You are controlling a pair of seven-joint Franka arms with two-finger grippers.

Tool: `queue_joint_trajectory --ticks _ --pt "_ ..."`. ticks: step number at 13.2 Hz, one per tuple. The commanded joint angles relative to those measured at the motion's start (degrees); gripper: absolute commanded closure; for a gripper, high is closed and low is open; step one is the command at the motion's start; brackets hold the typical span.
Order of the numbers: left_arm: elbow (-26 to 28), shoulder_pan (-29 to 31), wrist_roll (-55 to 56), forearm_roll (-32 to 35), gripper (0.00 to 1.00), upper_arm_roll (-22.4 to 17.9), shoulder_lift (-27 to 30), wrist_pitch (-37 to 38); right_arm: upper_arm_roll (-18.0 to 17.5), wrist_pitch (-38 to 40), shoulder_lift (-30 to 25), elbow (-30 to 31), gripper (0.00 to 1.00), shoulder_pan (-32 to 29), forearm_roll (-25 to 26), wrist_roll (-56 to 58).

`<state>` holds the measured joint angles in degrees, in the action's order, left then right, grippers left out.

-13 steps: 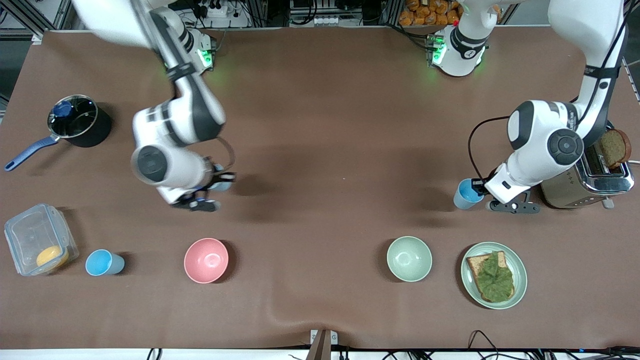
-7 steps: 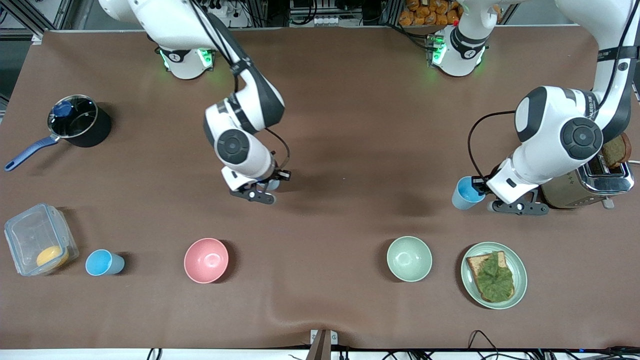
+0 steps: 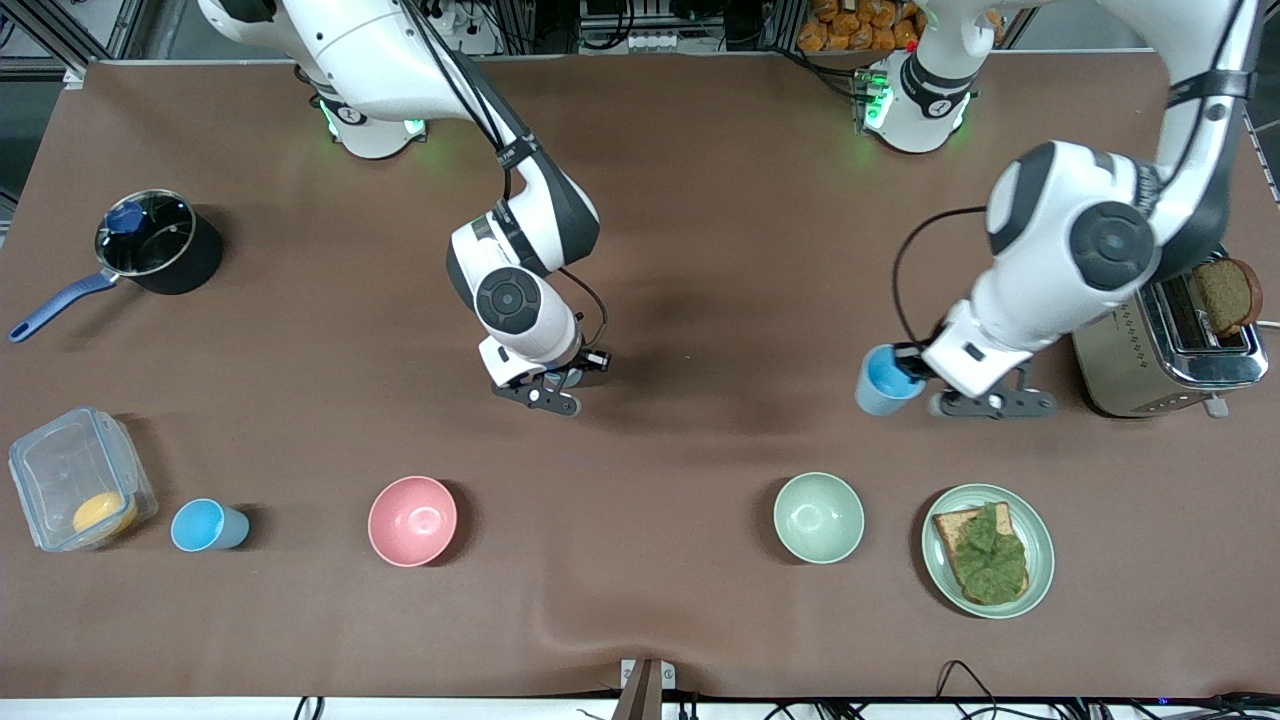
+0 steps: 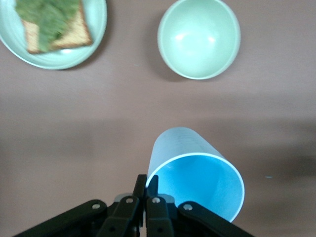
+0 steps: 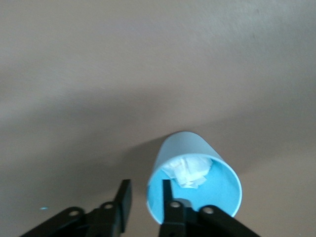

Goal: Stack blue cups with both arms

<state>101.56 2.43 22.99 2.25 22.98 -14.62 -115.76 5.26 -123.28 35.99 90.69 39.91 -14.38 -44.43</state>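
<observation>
My left gripper (image 3: 908, 376) (image 4: 146, 180) is shut on the rim of the brighter sky-blue cup (image 3: 880, 382) (image 4: 180, 148) and holds it tilted over the table between the toaster and the middle. My right gripper (image 3: 548, 392) (image 5: 145, 190) is over the table's middle. Its fingers stand apart astride the rim of the paler blue cup (image 5: 180, 145), one inside, one outside with a gap. That cup has white crumpled paper inside and is hidden under the wrist in the front view. Another blue cup (image 3: 205, 526) stands beside the plastic container.
A pink bowl (image 3: 412, 520), a pale green bowl (image 3: 818, 517) (image 4: 199, 37) and a plate with toast and lettuce (image 3: 1040, 560) (image 4: 96, 29) lie nearer the front camera. A toaster (image 3: 1165, 352) stands at the left arm's end, a pot (image 3: 158, 240) and container (image 3: 75, 478) at the right arm's end.
My right arm has swung from near the pot toward the table's middle with the paler cup. My left arm has carried the sky-blue cup away from the toaster toward the middle.
</observation>
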Motion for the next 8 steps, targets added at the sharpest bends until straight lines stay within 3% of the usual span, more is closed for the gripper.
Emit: queue_joint_trajectory --ticks 1,3,6,8 --pt "-3.4 -0.7 8.8 -1.2 1.0 3.4 -1.1 1.4 1.0 8.9 -0.9 -6.4 0.0 -1.3 -0.7 -0.2" --pt "-5.0 -3.4 14.3 -1.2 1.0 3.7 -2.2 1.4 1.0 16.4 -1.9 -10.2 0.0 -5.4 -0.7 -0.1" --pt "-9.0 -11.8 28.6 -1.2 1.0 3.7 -6.5 1.4 1.4 21.6 -5.9 -10.4 0.0 -9.2 0.1 5.7" --pt "-15.4 -18.2 39.4 -0.8 1.0 3.6 -12.0 1.1 1.6 26.5 -7.7 -10.4 0.0 -12.5 0.7 11.6"
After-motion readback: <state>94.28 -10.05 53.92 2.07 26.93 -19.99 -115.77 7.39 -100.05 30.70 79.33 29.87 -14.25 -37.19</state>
